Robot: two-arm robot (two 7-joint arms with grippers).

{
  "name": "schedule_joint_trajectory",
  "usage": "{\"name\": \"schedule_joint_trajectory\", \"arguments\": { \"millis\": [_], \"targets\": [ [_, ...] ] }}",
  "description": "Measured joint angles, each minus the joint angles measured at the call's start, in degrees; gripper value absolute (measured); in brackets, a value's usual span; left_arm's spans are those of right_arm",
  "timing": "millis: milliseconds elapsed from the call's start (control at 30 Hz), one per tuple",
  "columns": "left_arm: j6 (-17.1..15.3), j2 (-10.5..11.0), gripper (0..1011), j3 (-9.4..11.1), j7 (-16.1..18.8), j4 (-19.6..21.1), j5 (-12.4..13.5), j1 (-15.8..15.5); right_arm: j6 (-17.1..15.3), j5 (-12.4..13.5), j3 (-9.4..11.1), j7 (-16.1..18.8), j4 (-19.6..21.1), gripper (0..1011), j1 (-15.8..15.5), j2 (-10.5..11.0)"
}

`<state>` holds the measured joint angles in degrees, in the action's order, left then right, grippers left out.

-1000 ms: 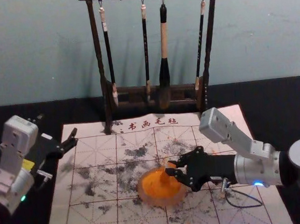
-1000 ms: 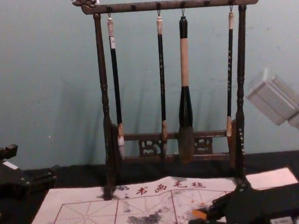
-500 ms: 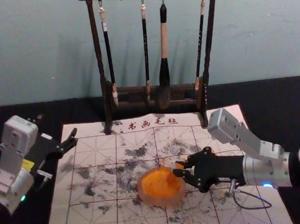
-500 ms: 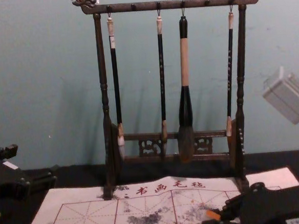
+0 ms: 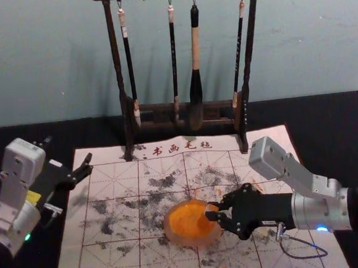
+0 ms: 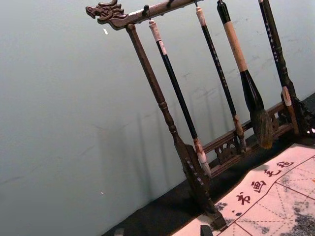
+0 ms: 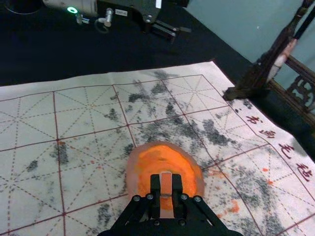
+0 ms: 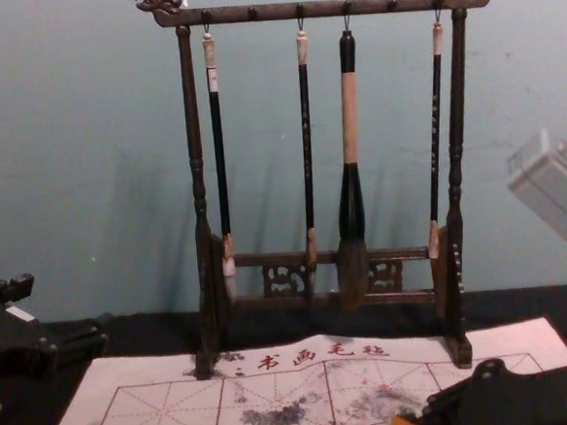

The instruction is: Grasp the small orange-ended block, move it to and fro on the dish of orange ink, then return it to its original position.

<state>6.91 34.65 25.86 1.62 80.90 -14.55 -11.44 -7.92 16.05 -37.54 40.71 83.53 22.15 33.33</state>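
Head view: the right gripper (image 5: 213, 211) is in the lower right part of the frame, and its fingertips reach the right side of the dish (image 5: 169, 233), which lies near the lower centre. This gripper is clenched on the small block (image 7: 166, 184) – in the right wrist view, the block is held between the two fingertips, with its pale pinkish side visible and the orange ink (image 5: 189, 218) behind it. So the block is at the dish, near the right part of its rim in the head view; if it touches the ink, I cannot tell. In the chest view, the orange end of the block is at the bottom edge, a little right of the centre, beside the dark fingers (image 8: 443, 410) of the same gripper. The left gripper (image 5: 69, 149) is parked at the left side of the head view, its fingers spread apart and holding nothing. Under the dish lies a white mat (image 5: 124, 265) with red grid lines, dark smudges and some orange spots. At the upper centre stands a wooden rack (image 5: 118, 58) – four brushes (image 5: 194, 46) hang from it.
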Motion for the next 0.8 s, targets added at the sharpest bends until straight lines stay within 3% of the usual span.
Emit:
{"name": "schedule_joint_trajectory", "arguments": {
  "millis": [800],
  "targets": [
    [0.00,0.00,1001,0.00,0.00,0.00,0.00,0.00,0.07,-1.52,-1.95,-0.27,-2.45,106,2.43,-2.67]
  ]
}}
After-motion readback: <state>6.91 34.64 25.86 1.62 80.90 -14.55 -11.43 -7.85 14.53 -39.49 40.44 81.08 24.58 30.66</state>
